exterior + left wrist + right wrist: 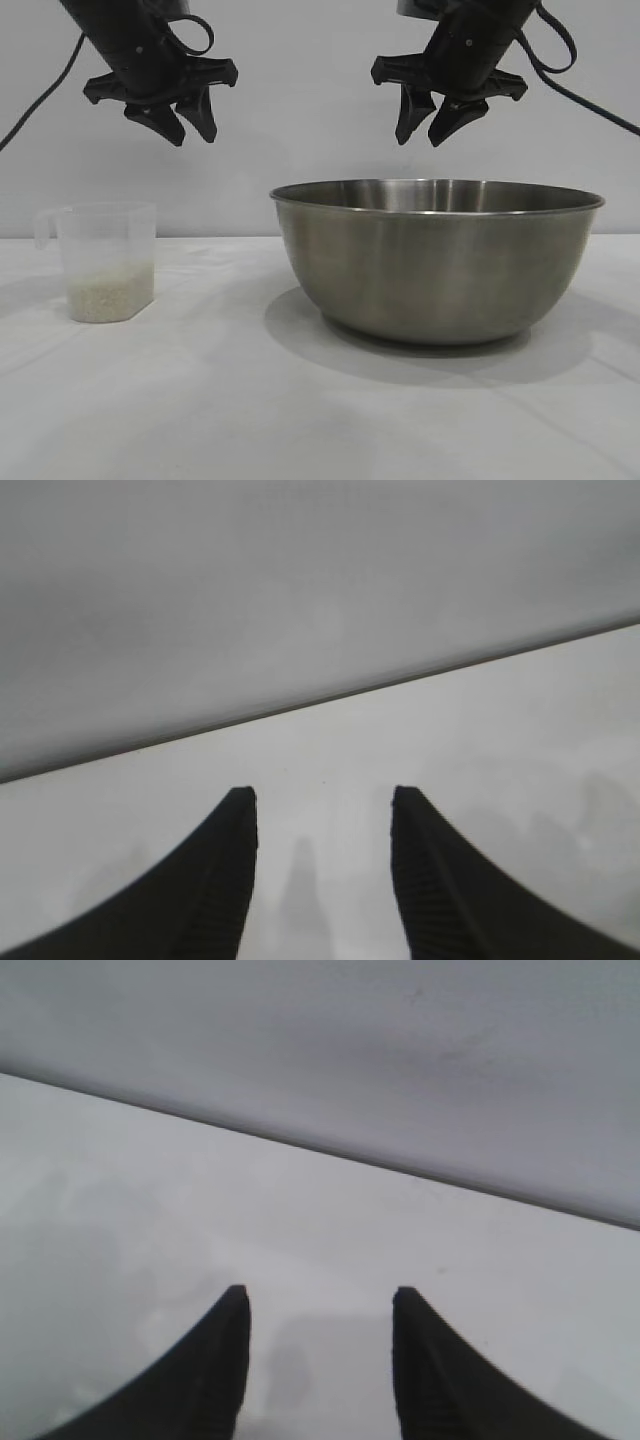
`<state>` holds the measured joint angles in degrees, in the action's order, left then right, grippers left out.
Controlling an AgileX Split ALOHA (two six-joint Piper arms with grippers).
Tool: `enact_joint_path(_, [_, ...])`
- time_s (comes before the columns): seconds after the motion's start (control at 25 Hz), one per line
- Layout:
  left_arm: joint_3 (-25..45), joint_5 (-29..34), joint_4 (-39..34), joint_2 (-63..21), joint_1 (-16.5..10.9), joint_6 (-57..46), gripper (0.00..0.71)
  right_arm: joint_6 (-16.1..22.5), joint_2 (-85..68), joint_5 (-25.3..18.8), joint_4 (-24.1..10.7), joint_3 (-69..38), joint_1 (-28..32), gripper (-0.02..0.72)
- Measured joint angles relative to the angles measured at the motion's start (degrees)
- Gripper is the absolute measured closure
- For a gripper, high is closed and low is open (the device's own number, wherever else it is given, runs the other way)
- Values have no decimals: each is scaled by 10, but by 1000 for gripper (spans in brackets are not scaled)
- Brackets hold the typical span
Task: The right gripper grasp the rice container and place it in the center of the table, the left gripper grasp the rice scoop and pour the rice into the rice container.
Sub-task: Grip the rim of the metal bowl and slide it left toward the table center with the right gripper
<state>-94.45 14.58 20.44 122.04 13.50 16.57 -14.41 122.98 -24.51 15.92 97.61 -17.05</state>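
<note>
The steel rice container (437, 258) stands on the white table (200, 400), right of centre. The clear plastic rice scoop (103, 260) stands at the left, upright, handle to the left, with white rice (108, 298) in its lower part. My left gripper (185, 128) hangs open and empty high above the scoop, a little to its right. My right gripper (425, 132) hangs open and empty above the container's rim. Both wrist views show open fingers (225, 880) (225, 1360) over bare table; scoop and container are out of those views.
A plain grey wall stands behind the table. Black cables (590, 100) trail from both arms. The table's far edge (320, 705) shows in both wrist views.
</note>
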Motion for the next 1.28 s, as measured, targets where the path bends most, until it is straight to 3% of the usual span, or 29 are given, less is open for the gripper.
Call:
enact_joint_path(0.36, [0,0,0,0,0,0,434,0,0,-1,0,0,0,381])
enact_joint_path(0.48, [0,0,0,0,0,0,434,0,-1,-22,0,0,1,381])
enact_joint_path(0.76, [0,12,0,0,0,2,434,1,-64,-169,0,0,52,381])
enact_joint_path(1.08, [0,15,-1,0,1,3,434,1,-111,-419,-21,0,96,381])
enact_joint_path(1.16, [0,17,-1,0,1,4,434,1,-111,-450,-21,0,97,381])
enact_joint_path(1.28, [0,19,-2,-1,1,5,434,1,-113,-457,-17,-5,97,381])
